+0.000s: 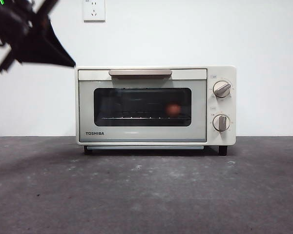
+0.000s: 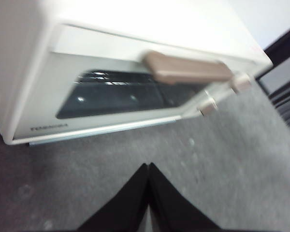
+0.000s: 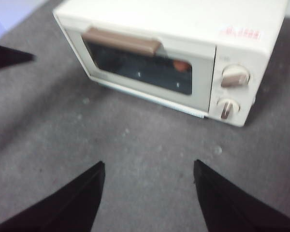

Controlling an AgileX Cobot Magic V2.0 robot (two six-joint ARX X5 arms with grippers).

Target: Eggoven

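Even, bright light fills the front view; the oven [image 1: 156, 106] casts a narrow shadow beneath itself. Both wrist views are blurred, its cream top overexposed, with small glints on its glass door [image 2: 121, 94].

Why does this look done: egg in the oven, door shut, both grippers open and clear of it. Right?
One thing is wrong: only the right gripper is open. The left wrist view shows the left gripper with its jaws pressed together, shut on nothing. The rest holds: the egg sits behind the glass of the oven, the door is shut, and both grippers are clear of it.
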